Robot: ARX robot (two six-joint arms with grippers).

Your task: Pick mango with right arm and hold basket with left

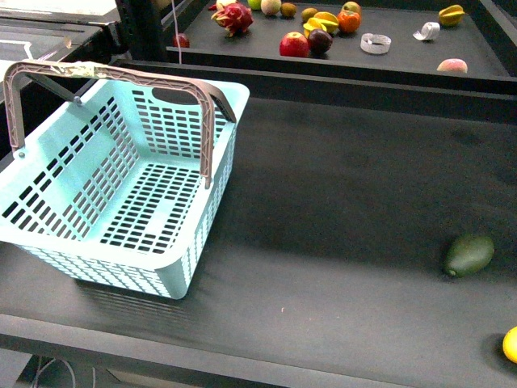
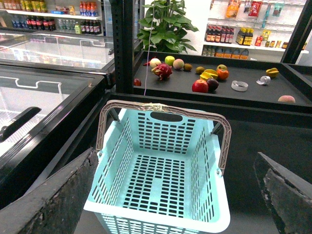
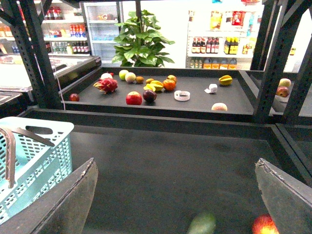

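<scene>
one small mango (image 1: 510, 345) looks slippy: pinch its middle softly. left gripper (image 2: 175, 153) and right gripper (image 3: 175, 162) both gape wide.

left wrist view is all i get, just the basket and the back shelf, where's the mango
Observer: The mango lies on the near table, at the far right edge of the front view, partly cut off.
Operator: anything close to it
Observer: A green fruit lies just beyond it, farther from the robot, not touching it.
Operator: right gripper on it yet
Observer: No. The right gripper is open, with nothing between its fingers.
</scene>
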